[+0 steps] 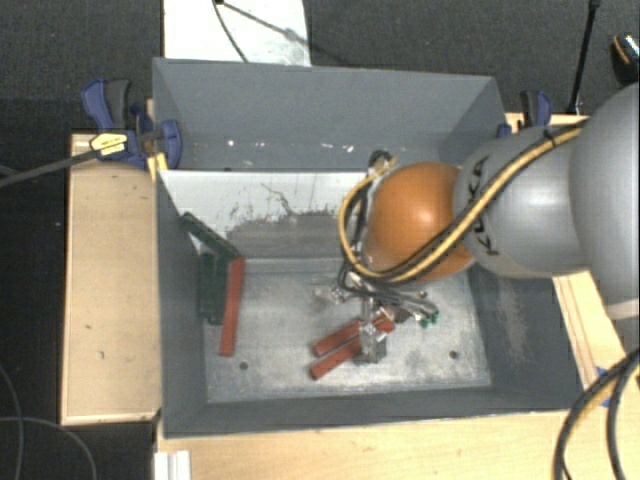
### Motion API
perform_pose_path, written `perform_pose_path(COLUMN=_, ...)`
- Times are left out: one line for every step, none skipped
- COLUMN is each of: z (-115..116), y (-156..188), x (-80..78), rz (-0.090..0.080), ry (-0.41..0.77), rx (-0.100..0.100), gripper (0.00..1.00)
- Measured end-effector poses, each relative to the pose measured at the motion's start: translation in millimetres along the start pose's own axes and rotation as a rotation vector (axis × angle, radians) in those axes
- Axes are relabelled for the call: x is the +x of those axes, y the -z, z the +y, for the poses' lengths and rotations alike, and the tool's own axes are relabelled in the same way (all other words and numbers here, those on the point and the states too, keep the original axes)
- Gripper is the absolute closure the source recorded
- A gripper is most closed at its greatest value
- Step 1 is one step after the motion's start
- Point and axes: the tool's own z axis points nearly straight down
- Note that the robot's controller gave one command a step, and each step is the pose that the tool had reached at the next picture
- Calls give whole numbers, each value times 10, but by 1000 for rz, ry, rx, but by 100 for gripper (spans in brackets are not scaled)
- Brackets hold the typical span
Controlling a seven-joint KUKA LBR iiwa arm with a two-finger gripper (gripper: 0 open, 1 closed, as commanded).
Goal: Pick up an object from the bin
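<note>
Bin [268,370]: grey sheet metal, matt; floor around gripper [376,346] scuffed, worn pale; back wall beyond gripper scratched. Two red-brown bars [335,344] just beside gripper, view-left: smooth, dull, plastic-looking. Dark green flat piece [210,278] and red bar [232,308], well apart from gripper, view-left: same dull finish. Orange cover [415,218] above gripper: smooth, glossy. Arm shell [530,208]: grey, satin sheen.
</note>
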Motion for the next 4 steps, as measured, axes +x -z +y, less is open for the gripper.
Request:
perform_pose_path(z=-2, y=4, x=-11, rz=-2, ry=-3, rx=0, gripper=0)
perform_pose_path(z=-2, y=6, x=-10, rz=-2, ry=-4, rx=0, gripper=100)
perform_pose_path(z=-13, y=870, x=-40, rz=-3, ry=-10, rx=2, gripper=100)
perform_pose_path(z=-20, y=1283, x=-56, rz=-1, ry=-17, rx=1, gripper=100)
